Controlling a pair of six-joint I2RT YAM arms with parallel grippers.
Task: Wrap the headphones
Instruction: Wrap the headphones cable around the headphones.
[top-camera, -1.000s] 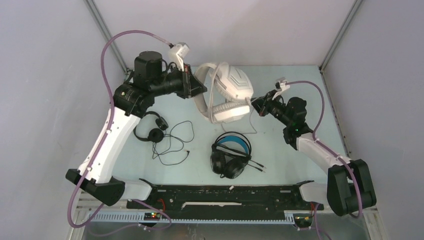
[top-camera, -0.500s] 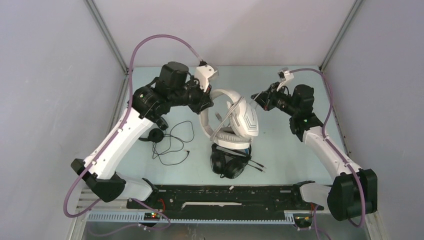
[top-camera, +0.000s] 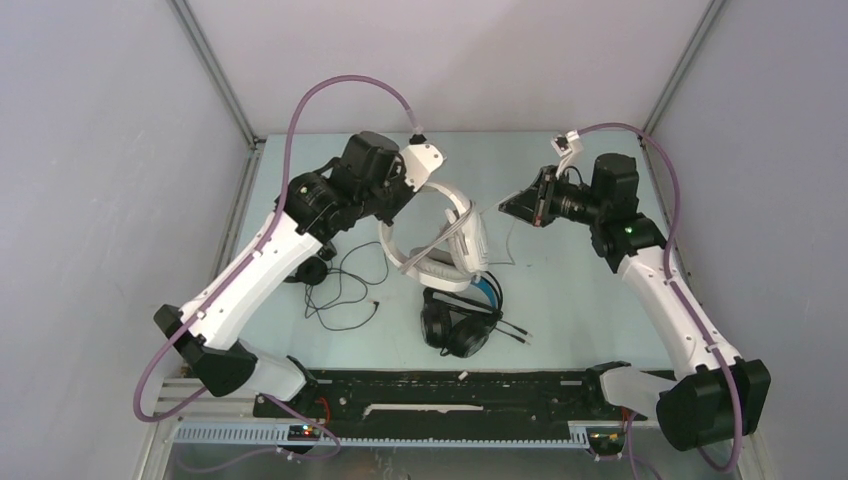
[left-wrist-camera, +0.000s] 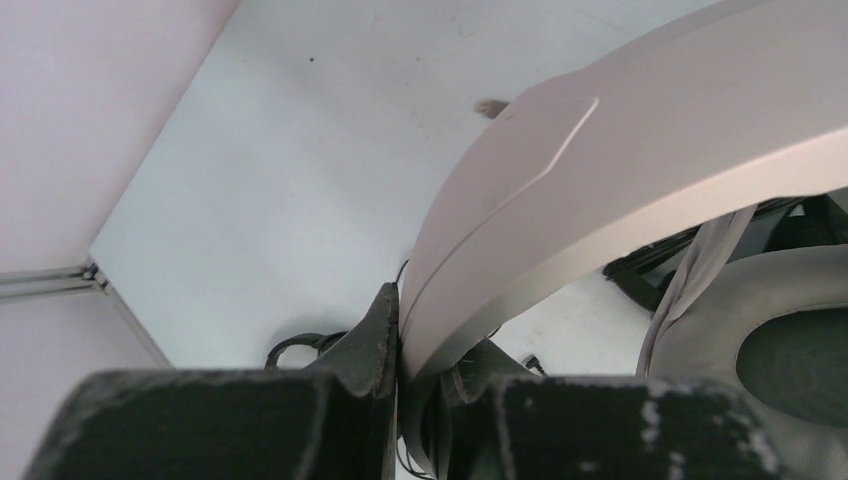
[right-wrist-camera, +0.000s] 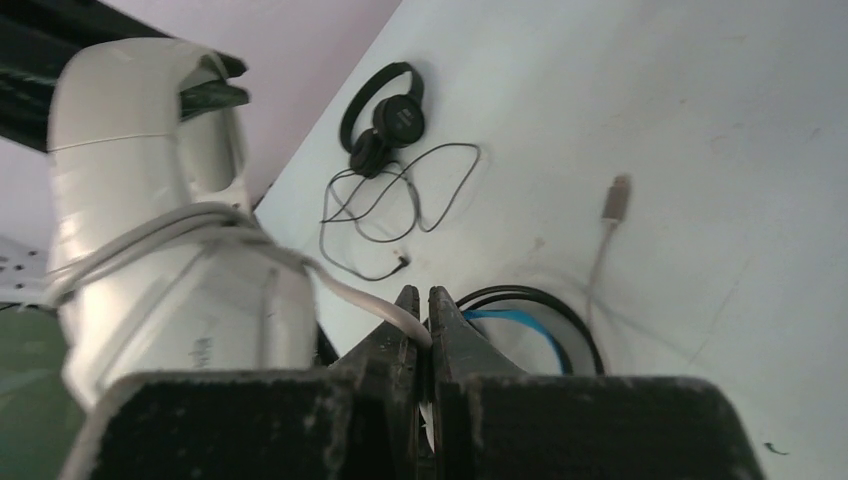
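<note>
Left gripper is clamped on the headband of the white-grey headphones. Right gripper is pinched shut on its cable. Over the last second the left arm swung the headset off the far side of the table towards the middle and turned it edge-on. It now hangs just above the black blue-lined pair. The right arm rose a little on its own side, keeping the cable taut. The right wrist view shows cable loops across the earcup, so a wrap turn looks laid. The USB plug trails on the table, so more turns are probably needed. Small thin black pair lies uncoiled on the left.
</note>
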